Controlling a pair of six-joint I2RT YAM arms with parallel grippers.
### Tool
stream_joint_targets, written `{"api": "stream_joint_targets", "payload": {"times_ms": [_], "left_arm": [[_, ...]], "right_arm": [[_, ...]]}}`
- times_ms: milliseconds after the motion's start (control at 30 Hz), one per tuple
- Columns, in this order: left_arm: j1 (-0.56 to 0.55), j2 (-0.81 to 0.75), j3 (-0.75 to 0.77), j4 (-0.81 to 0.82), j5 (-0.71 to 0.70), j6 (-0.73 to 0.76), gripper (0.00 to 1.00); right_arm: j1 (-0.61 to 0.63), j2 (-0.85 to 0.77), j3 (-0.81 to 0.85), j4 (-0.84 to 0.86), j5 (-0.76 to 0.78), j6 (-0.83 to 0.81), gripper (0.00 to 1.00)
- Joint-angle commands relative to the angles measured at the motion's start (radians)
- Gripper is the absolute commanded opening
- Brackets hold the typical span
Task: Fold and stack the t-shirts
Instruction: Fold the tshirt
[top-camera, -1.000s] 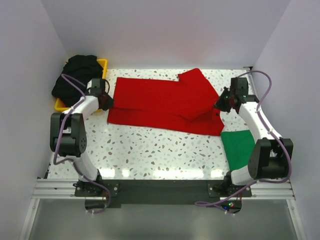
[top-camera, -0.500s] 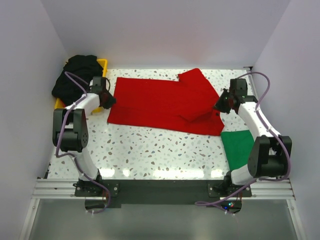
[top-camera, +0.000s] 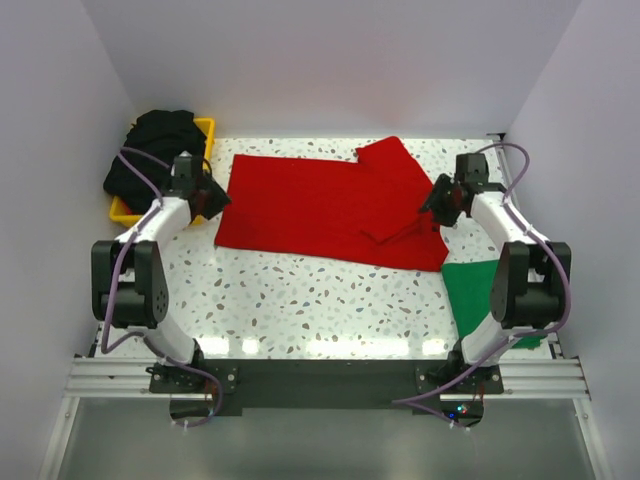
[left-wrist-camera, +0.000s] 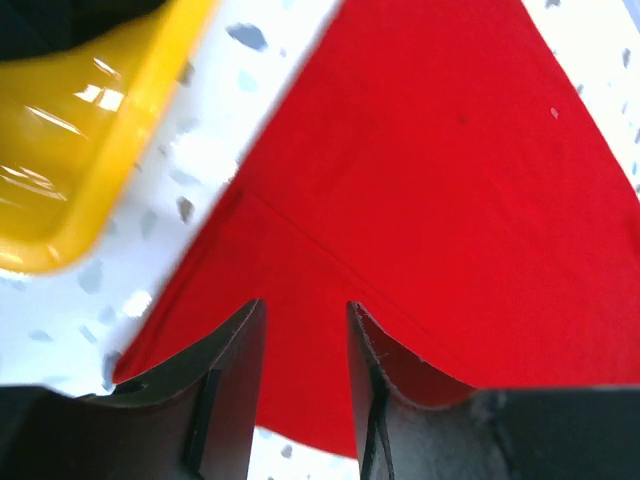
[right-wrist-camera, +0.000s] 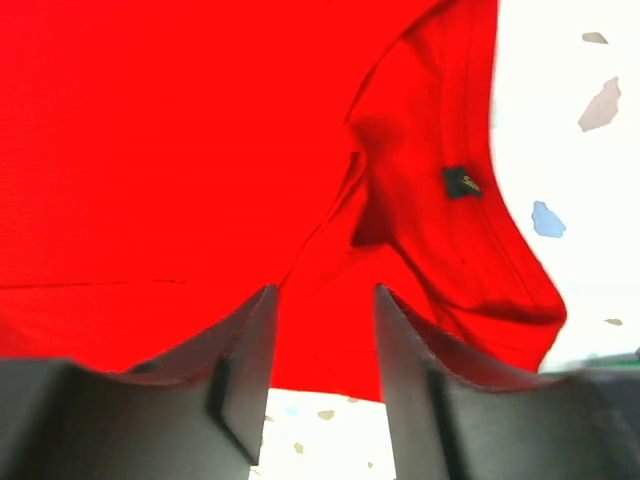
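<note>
Left fingers (left-wrist-camera: 225, 390) hang parted over the red t-shirt (top-camera: 320, 205) edge by the yellow bin (left-wrist-camera: 70, 170), gripping nothing. Same for the right fingers (right-wrist-camera: 240, 370), parted at its collar. Only the right wrist view catches the neck label (right-wrist-camera: 460, 182). The top and right wrist views show the green t-shirt (top-camera: 478, 290) on the tabletop (top-camera: 300, 300).

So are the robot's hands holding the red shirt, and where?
Nothing is held yet. The left gripper and right gripper both stand open, fingers apart, over the red t-shirt: left at its hem corner, right by the collar.
</note>
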Motion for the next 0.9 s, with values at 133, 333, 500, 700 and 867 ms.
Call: {"api": "stream_joint_targets", "payload": {"times_ms": [133, 333, 500, 700, 867], "left_arm": [[-0.087, -0.069, -0.122, 0.107, 0.048, -0.044, 0.32], [-0.099, -0.034, -0.161, 0.132, 0.041, -0.061, 0.26], [-0.099, -0.019, -0.188, 0.132, 0.008, -0.061, 0.24], [-0.099, -0.019, -0.244, 0.154, -0.002, -0.084, 0.22], [-0.099, -0.017, -0.258, 0.158, 0.002, -0.087, 0.21]], "right_arm": [[0.153, -0.085, -0.086, 0.093, 0.023, 0.017, 0.50], [0.260, -0.038, -0.147, 0.185, 0.025, 0.082, 0.49], [0.270, 0.012, -0.179, 0.251, 0.008, 0.120, 0.49], [0.277, 0.074, -0.179, 0.294, -0.019, 0.143, 0.49], [0.280, 0.102, -0.184, 0.331, -0.041, 0.169, 0.49]]}}
